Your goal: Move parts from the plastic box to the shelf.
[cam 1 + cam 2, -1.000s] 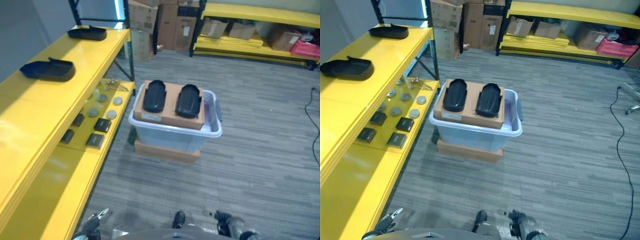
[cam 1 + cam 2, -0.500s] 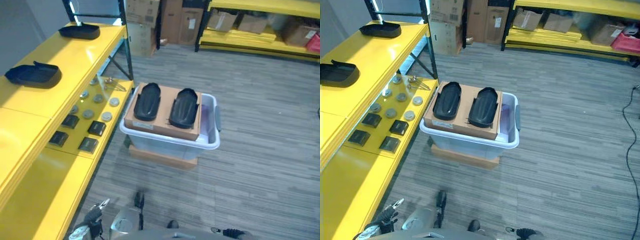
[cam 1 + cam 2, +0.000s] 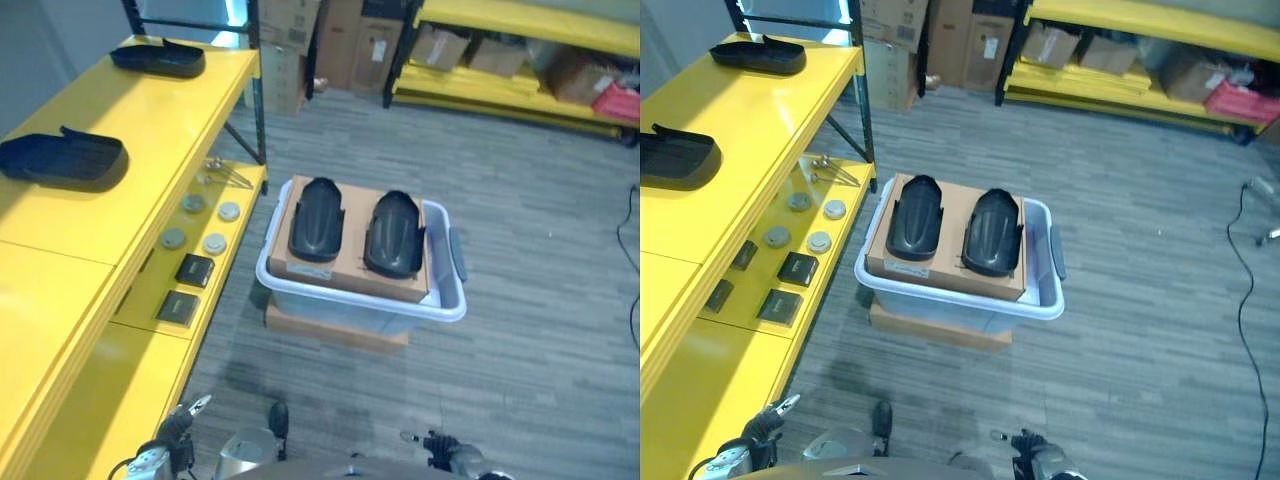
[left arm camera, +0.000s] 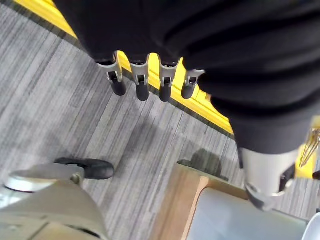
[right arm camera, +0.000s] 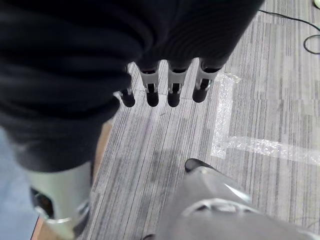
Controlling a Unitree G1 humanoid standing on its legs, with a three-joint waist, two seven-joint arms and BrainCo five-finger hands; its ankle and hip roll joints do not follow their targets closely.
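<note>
Bright even light, glare on the yellow shelf (image 3: 120,130), wrist views fairly sharp.

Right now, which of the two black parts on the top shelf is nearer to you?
The ribbed black part at the view's left edge, on the yellow shelf. The other black part lies at the shelf's far end.

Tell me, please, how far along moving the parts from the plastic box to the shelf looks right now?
Done: two black parts lie on the yellow shelf. In hand: nothing; the left hand and right hand hang open over the floor. Left: two black parts lie side by side on cardboard atop the plastic box.
</note>
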